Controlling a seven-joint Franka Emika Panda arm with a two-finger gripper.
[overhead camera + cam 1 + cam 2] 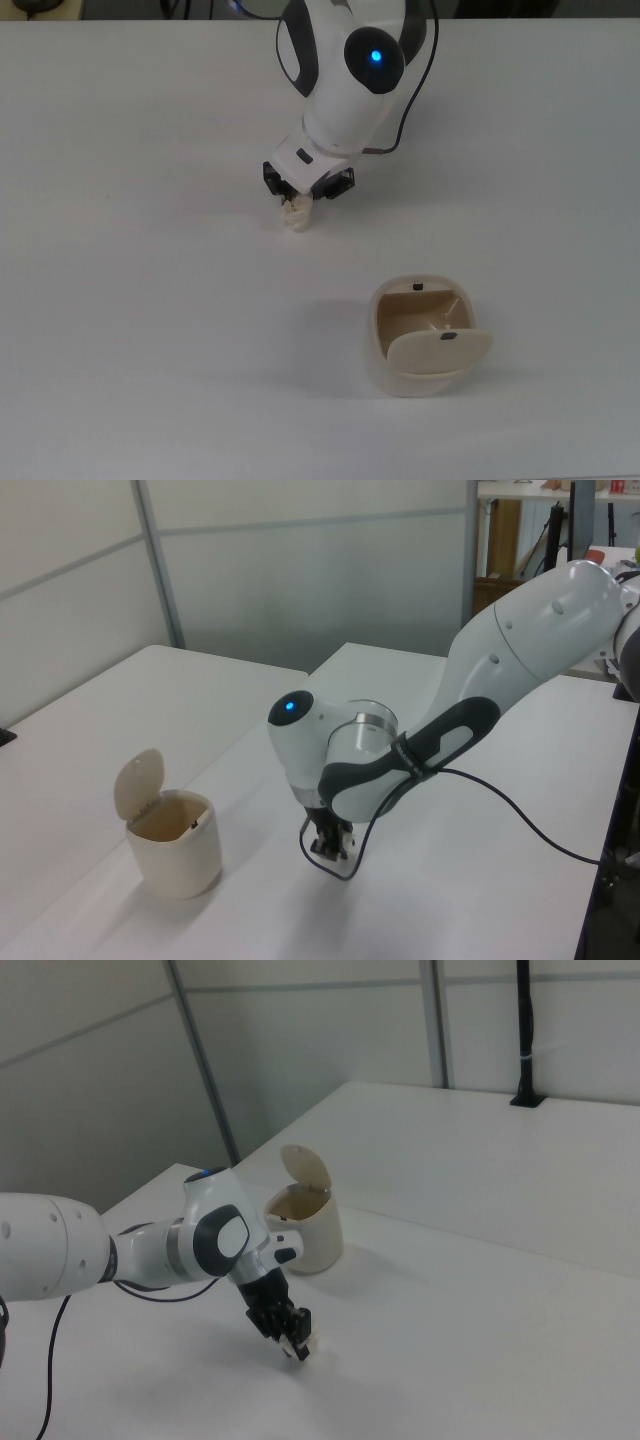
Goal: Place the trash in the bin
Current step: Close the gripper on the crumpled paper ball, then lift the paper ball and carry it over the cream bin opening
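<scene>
1. Top view: the gripper [297,203] is down on the trash [295,215], clenched around it on the white tabletop [130,300]. The bin [418,345] stands well apart toward the top view's lower right, lid flapped open.
2. Left view: the wad is hidden behind the gripper [329,848]; the bin [175,855] stands at the left view's left.
3. Right view: the trash [304,1345] shows at the fingertips. Only its edge may be pinched, so the soft tissue could slip free on lifting.

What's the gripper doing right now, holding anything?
Gripper: closed on the trash, down at the table.
</scene>
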